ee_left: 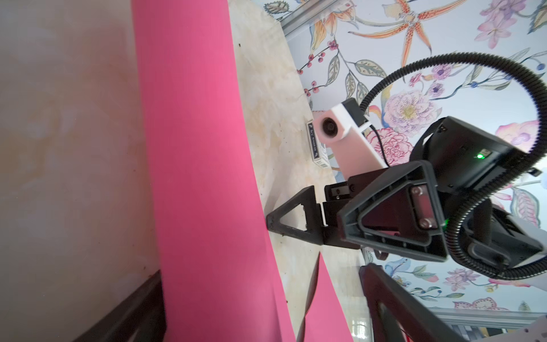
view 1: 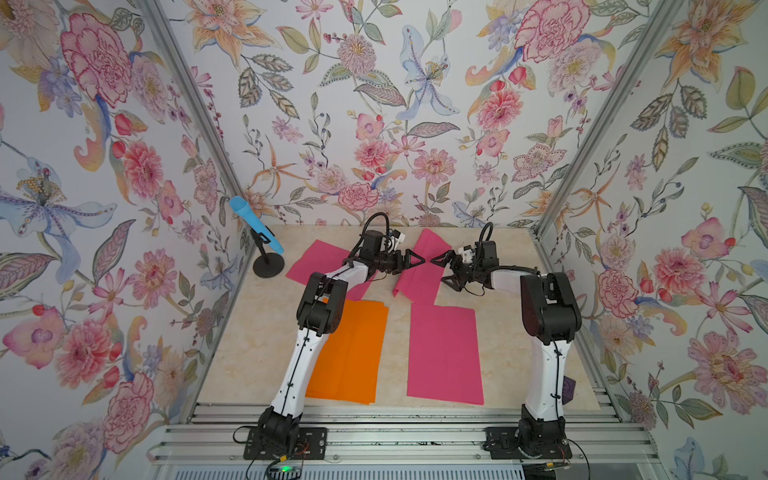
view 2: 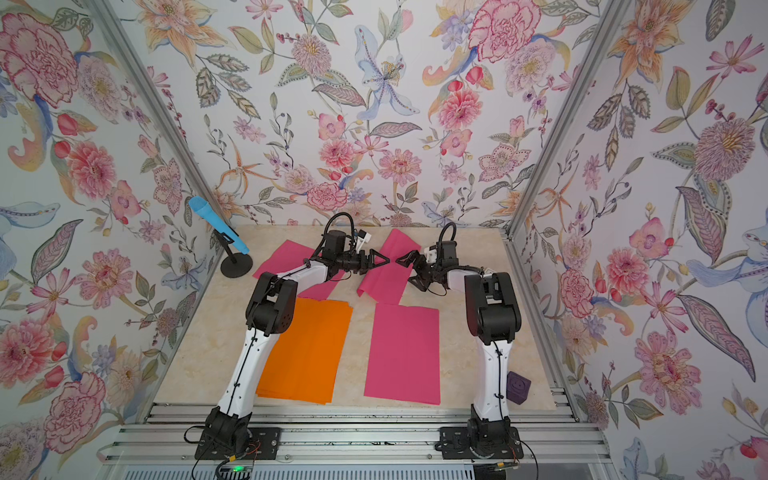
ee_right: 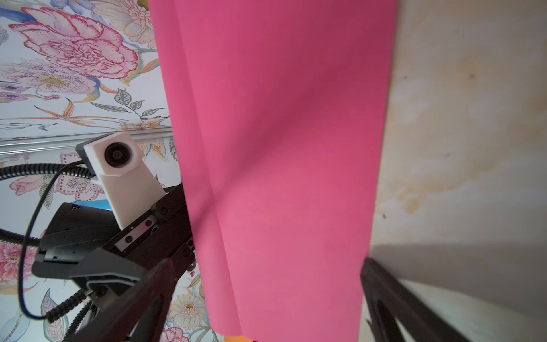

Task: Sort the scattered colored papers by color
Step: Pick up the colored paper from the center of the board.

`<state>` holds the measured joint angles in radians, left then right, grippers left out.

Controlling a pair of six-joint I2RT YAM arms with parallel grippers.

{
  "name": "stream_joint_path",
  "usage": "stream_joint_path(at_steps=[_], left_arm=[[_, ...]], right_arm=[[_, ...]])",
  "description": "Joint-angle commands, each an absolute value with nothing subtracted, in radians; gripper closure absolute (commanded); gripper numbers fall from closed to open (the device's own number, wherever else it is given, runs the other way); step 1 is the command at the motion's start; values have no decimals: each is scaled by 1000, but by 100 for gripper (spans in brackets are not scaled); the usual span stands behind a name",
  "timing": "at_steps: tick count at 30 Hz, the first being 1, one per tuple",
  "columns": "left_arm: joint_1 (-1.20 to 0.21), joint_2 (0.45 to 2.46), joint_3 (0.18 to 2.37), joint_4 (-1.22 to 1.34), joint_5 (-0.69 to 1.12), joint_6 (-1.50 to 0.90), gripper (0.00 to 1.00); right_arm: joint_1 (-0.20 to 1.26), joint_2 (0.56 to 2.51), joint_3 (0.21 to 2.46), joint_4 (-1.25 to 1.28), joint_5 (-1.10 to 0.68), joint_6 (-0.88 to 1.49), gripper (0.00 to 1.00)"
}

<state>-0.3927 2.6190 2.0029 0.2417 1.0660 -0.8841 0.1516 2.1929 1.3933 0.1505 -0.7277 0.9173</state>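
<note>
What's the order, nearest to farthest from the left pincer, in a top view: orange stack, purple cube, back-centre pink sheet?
From the left pincer:
1. back-centre pink sheet, right at its tips.
2. orange stack, front left, partly under that arm.
3. purple cube, front right corner.

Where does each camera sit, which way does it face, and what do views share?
Top views: overhead at the base end, looking down and forward at the table; left arm and right arm show whole, left gripper facing right gripper.
Left wrist: on the left arm, looking past its fingers across a pink sheet to the right gripper.
Right wrist: on the right arm; its fingers, that sheet, the left gripper partly behind.
Shared: that sheet, in all four views.
</note>
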Motion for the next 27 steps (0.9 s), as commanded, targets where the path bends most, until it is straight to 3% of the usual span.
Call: stream_joint_path(at_steps=[1, 12, 14, 18, 27], left_arm=[[-387, 2551, 1986, 414, 1121, -996, 1], [-376, 2540, 1869, 911, 1154, -1340, 2], [-372, 2526, 1865, 803, 1133, -1254, 3], [-376, 2504, 1941, 346, 1056, -895, 2], [-378, 2535, 2086, -45, 909, -648, 3]], right_arm=[[146, 2240, 1393, 104, -710, 923, 0], [146, 2236, 1400, 122, -729, 923, 0], [144, 2235, 1401, 118, -730, 919, 0], [144, 2234, 1404, 110, -728, 914, 0], [146, 2235, 1402, 110, -730, 913, 0]])
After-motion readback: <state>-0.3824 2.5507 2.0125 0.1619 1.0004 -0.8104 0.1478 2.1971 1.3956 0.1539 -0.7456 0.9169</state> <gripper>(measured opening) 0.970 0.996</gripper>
